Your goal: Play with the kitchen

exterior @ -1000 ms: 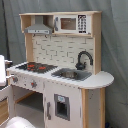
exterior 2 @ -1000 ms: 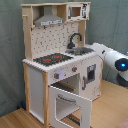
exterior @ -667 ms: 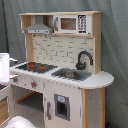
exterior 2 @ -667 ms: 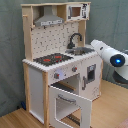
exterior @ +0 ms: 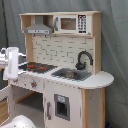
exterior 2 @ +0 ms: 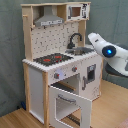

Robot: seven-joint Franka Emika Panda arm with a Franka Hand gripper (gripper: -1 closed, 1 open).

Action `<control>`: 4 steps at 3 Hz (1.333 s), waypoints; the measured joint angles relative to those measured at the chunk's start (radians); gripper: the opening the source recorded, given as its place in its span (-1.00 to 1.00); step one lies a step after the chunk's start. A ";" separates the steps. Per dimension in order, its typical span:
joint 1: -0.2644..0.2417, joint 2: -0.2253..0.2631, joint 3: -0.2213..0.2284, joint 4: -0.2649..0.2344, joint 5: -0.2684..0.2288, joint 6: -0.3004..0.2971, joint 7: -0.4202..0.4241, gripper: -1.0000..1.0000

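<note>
The kitchen (exterior: 62, 70) (exterior 2: 62, 60) stands in front of a grey curtain (exterior: 114, 40) (exterior 2: 10, 50) and fills most of both exterior views. Its black stovetop (exterior: 37, 66) (exterior 2: 52, 59) with red burners lies beside the grey sink (exterior: 71, 74) (exterior 2: 82, 50), and a black faucet (exterior: 84, 59) (exterior 2: 75, 39) arches over the sink's far side. A grey hood (exterior: 39, 28) (exterior 2: 49, 19) hangs above the stove under the top shelf, next to a toy microwave (exterior: 74, 23) (exterior 2: 77, 11). In the second exterior view the oven door (exterior 2: 70, 106) below the stove is swung open, low and towards the camera, above the wooden floor (exterior 2: 15, 120). The robot arm (exterior 2: 107, 52) comes in from the second exterior view's right, at counter height beside the sink end; in the first exterior view a white part of it (exterior: 10, 62) shows at the left edge by the stove. The gripper is open.
</note>
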 joint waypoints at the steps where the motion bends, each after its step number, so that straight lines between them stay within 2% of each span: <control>1: -0.088 0.028 -0.033 0.048 0.021 0.037 0.044 1.00; 2: -0.179 0.058 -0.063 0.112 0.063 0.059 0.073 1.00; 4: -0.311 0.114 -0.076 0.210 0.157 0.090 0.120 1.00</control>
